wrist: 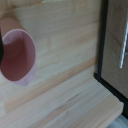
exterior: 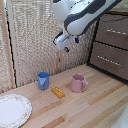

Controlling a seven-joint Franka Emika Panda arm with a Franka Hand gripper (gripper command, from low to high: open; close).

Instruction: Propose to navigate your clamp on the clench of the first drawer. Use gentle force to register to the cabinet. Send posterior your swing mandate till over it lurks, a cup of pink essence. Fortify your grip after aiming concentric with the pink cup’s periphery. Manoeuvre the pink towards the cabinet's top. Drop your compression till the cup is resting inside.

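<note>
While the arm hangs high over the scene, things lie thus:
Bench (exterior: pixel 100 107): pale wood planks, bare across the middle and front; its back edge meets a woven screen (exterior: pixel 35 35).
Cabinet (exterior: pixel 111 42): dark brown, at the exterior view's right, standing at the bench's edge; two drawer fronts show, both closed, each with a silver bar handle (exterior: pixel 116 32).
Plate (exterior: pixel 12 111): patterned, at the front corner on the exterior view's left, partly cut off by the frame.
Tool (exterior: pixel 66 46): above the bench, well clear of everything; its fingers stand wide open.
Pink cup (exterior: pixel 77 83): upright, mid-bench, open room all round.
Blue cup (exterior: pixel 43 80): upright, near the screen.
Yellow block (exterior: pixel 58 92): flat, between the cups.
</note>
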